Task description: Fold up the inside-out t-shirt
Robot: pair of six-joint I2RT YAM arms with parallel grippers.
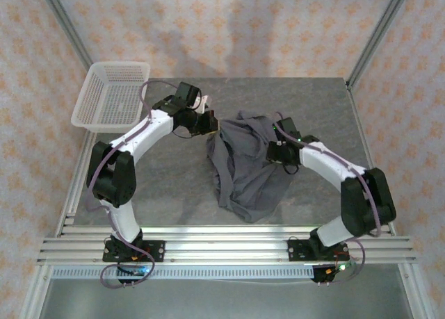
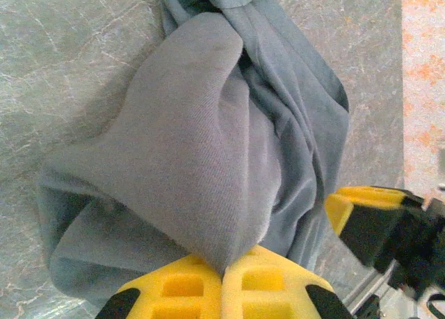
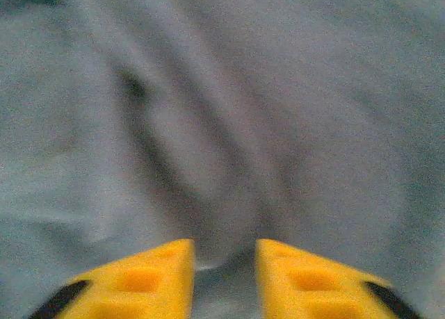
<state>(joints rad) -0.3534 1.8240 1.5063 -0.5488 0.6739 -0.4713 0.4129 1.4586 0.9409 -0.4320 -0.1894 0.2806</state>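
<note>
T-shirt (image 1: 245, 174) lies crumpled on the grey table (image 1: 316, 103), to the right of the white mesh basket (image 1: 111, 100) and nearer the arm bases than it, well apart from it. It's bunched into a rough heap w/ folds running across, not spread flat.

L gripper (image 2: 224, 272) sits between basket and shirt, at the shirt edge that faces the basket. Jaws are clamped together on a fold of the grey cloth. In the left wrist view the yellow fingers (image 2: 182, 285) meet w/ the fabric pinched in the seam between them, and the cloth rises from the pinch in a taut ridge toward the rest of the heap.

R gripper (image 3: 224, 248) is on the shirt's side away from the basket, over the heap and low against it. Its jaws stand apart w/ a clear gap. Cloth is right up against the tips, but the right wrist view is blurry, so I can't tell whether the pads actually touch it.
</note>
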